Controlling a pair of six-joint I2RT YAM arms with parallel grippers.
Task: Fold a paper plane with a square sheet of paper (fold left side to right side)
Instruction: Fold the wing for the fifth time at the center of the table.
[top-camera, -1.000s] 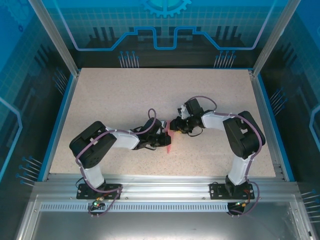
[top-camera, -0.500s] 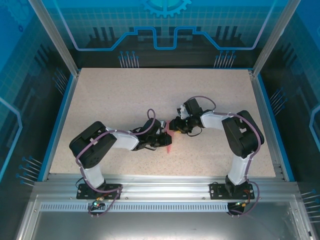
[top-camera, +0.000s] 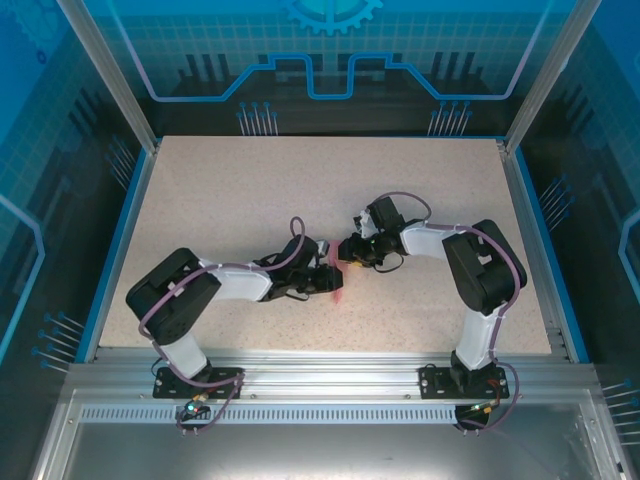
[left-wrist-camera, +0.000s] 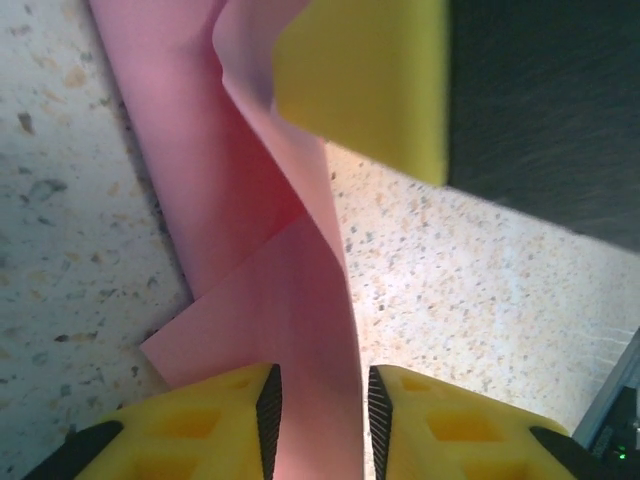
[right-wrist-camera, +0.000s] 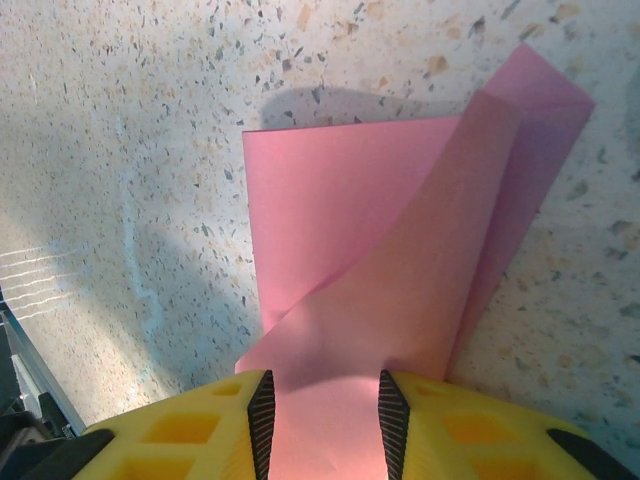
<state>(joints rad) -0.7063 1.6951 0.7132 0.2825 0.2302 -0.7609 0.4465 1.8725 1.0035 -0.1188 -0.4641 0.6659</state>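
The pink-red sheet of paper (top-camera: 338, 291) lies partly folded on the speckled table, between the two grippers near the middle. In the left wrist view the paper (left-wrist-camera: 240, 200) runs up from between the yellow fingers, one layer curling upward. My left gripper (left-wrist-camera: 320, 425) stands open around the paper's end, with a gap at its right pad. In the right wrist view the paper (right-wrist-camera: 330, 210) shows a flat layer and a raised flap. My right gripper (right-wrist-camera: 320, 425) straddles that flap, jaws apart. The left gripper (top-camera: 325, 280) and right gripper (top-camera: 347, 258) are close together.
A yellow finger of the right gripper (left-wrist-camera: 370, 80) hangs just above the paper's far end. The speckled table (top-camera: 230, 190) has free room all round the arms. A blue rim (top-camera: 120, 240) and clear walls enclose it.
My left gripper's jaws have parted from shut on the paper, and the left arm's elbow has shifted slightly left. The right arm has stayed put.
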